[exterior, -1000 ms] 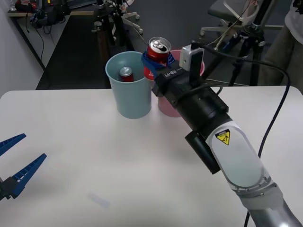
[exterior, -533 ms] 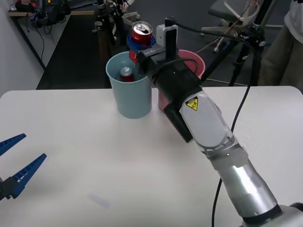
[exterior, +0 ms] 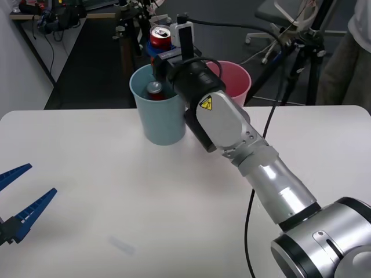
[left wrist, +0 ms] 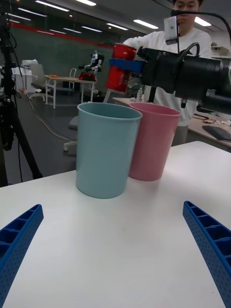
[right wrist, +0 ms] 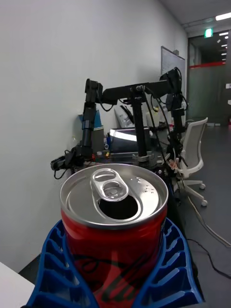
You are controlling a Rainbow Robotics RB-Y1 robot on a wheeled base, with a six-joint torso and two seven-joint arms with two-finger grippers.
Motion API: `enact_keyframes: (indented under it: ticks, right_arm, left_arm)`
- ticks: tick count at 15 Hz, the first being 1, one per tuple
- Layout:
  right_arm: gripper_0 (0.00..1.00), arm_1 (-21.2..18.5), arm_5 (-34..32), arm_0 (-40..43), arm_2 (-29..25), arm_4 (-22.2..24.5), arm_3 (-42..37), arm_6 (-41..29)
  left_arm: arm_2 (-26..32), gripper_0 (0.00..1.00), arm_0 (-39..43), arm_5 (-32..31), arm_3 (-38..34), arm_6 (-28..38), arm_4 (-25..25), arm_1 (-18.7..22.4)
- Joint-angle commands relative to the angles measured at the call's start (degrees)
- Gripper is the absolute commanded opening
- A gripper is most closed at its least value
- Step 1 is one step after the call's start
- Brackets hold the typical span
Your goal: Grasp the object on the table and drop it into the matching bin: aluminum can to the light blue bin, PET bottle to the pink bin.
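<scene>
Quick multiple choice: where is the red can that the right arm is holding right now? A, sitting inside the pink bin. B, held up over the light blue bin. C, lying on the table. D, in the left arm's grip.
B: the right end effector grips the red can above the rim of the light blue bin.

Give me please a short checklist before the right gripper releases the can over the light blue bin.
1. Right gripper shut on the aluminum can: ok.
2. Can above the light blue bin, not the pink bin: ok.
3. Can fully inside the rim line: cannot tell; it hangs near the far rim.
4. Room in the bin: ok; one other can lies inside.
5. Left gripper open, away near the table edge: ok.
</scene>
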Motion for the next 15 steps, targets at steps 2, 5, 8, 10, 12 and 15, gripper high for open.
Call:
enact_keyframes:
  ticks: [2,5,8,10,12,15]
  right_arm:
    - [0.0,0.33,0.35,-1.81,0.15,0.07,3.56,0.12]
    - [0.0,0.33,0.35,-1.81,0.15,0.16,3.65,0.21]
    - [0.07,0.33,0.35,-1.81,0.15,0.16,3.65,-0.06]
    - [0.95,0.33,0.35,-1.81,-0.03,-0.1,3.65,0.03]
    - [1.0,0.25,0.35,-1.9,-0.11,-0.19,3.65,0.21]
    - [1.0,0.25,0.35,-1.9,-0.03,-0.19,3.65,0.47]
  left_arm:
    - [0.0,1.0,0.0,0.0,0.0,0.0,0.0,0.0]
    - [0.0,1.0,0.0,0.0,0.0,0.0,0.0,0.0]
    - [0.0,1.0,0.0,0.0,0.0,0.0,0.0,0.0]
    - [0.0,1.0,0.0,0.0,0.0,0.0,0.0,0.0]
    - [0.0,1.0,0.0,0.0,0.0,0.0,0.0,0.0]
    - [0.0,1.0,0.0,0.0,0.0,0.0,0.0,0.0]
